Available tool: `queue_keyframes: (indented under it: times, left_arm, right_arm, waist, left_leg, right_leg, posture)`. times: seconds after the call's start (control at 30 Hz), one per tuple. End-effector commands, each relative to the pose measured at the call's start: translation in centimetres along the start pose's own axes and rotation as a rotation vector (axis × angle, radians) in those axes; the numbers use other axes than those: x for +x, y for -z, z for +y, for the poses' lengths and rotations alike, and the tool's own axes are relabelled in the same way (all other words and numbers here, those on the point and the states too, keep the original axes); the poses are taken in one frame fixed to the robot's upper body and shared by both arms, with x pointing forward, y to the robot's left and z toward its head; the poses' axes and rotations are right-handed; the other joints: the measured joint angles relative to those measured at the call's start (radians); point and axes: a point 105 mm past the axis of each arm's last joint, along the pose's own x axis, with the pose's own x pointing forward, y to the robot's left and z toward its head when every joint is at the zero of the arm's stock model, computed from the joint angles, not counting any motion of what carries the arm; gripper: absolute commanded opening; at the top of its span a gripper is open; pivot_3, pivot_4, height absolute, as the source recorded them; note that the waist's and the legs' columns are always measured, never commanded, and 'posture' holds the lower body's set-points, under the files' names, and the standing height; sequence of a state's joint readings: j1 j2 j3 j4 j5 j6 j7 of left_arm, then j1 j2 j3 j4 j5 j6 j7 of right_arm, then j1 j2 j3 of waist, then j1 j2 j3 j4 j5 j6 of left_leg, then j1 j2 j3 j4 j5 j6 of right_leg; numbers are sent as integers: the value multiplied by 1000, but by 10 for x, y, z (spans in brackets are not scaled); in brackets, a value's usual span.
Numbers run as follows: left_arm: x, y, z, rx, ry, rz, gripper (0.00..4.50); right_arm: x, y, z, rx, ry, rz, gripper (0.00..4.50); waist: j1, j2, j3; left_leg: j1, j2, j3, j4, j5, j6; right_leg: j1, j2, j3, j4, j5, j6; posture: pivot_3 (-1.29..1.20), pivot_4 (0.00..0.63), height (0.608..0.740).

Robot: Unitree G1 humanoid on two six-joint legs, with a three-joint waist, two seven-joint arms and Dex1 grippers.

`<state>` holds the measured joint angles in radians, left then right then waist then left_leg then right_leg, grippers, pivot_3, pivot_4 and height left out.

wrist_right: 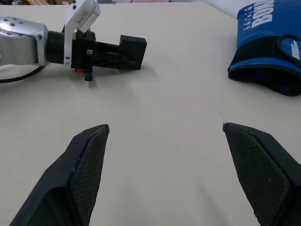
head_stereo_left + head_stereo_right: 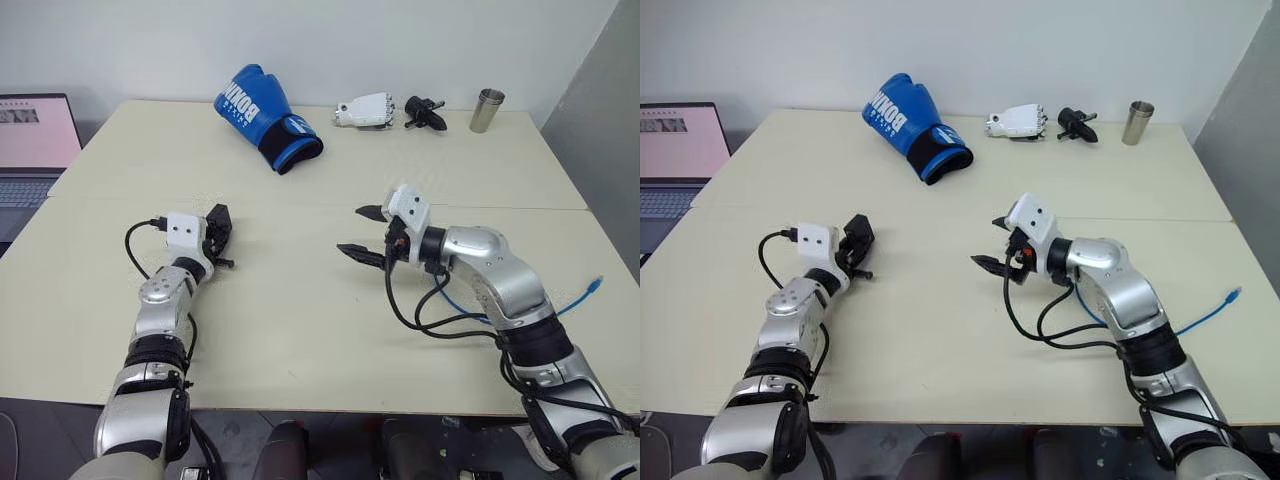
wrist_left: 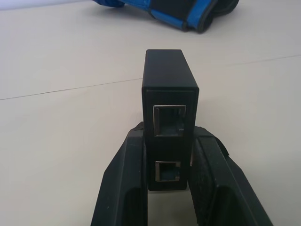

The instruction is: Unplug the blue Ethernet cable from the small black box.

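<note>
On the surface [image 2: 300,330] you see the two arms well apart. Your left gripper [image 3: 170,179] is closed on the small black box [image 3: 169,89], which stands out past its fingertips with both ports empty. Your right gripper [image 1: 164,136] is wide open and holds nothing. The blue Ethernet cable [image 2: 585,296] lies behind this right gripper, beside the right forearm, far from the box. I judge the unplugging is already done.

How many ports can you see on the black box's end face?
2: both on the black box clamped in the left gripper, one port above, the other port below between the fingers. Other faces are hidden.
</note>
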<state>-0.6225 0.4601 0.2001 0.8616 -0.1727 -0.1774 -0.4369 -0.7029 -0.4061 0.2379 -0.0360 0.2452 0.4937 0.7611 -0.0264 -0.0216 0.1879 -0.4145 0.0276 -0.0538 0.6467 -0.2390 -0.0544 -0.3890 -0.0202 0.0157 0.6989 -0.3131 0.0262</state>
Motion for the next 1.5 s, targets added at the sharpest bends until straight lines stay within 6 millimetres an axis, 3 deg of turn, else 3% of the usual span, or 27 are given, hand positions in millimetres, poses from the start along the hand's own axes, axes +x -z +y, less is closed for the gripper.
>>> queue_keyframes:
  times: [0.03,0.07,0.13,0.43,0.67,0.97,1.17,1.5]
  left_arm:
    - [-4,18,-1,-38,4,54,776]
    - [-5,20,0,-62,1,63,776]
    - [-6,24,3,-108,-11,75,1476]
    - [-7,21,10,-87,-29,85,3364]
    - [-13,3,11,-17,-7,28,3364]
    - [-44,-25,0,103,78,-15,3364]
    - [-70,-48,10,194,178,33,3364]
    - [-97,-93,19,285,473,187,3364]
  right_arm:
    - [-3,-9,-7,-17,27,-15,4110]
    - [-3,-9,-7,-18,26,-14,4110]
    - [-4,-9,-7,-19,25,-12,4162]
    - [-3,-8,-4,-33,13,-5,4162]
    - [-4,-8,-6,-28,36,-4,4162]
    - [-23,-7,-14,-14,84,7,4162]
    - [-65,-10,-2,-14,38,-20,4162]
    - [-137,-8,-18,-29,-7,111,4162]
  waist:
    - [-1,0,0]
    - [-2,0,0]
    - [-3,0,0]
    - [-4,0,0]
    - [-8,0,0]
    - [-5,0,0]
    - [-2,0,0]
    - [-4,1,1]
  left_leg:
    - [0,0,0,0,0,0]
    - [0,0,0,0,0,0]
    - [1,0,0,0,0,0]
    - [3,0,1,0,0,0]
    - [4,1,1,0,0,0]
    - [3,1,1,0,0,0]
    - [3,1,0,-1,0,0]
    - [5,1,1,-2,0,0]
  right_leg:
    - [0,0,0,0,0,0]
    - [0,0,0,0,0,0]
    - [0,0,0,0,0,0]
    - [1,0,1,2,0,0]
    - [1,0,1,3,0,0]
    - [1,0,1,3,0,0]
    - [1,0,1,1,0,0]
    - [3,1,1,1,0,0]
  posture:
    - [0,150,740]
    - [0,150,740]
    - [0,150,740]
    - [0,150,740]
    - [0,150,740]
    - [0,150,740]
    - [0,150,740]
    - [0,150,740]
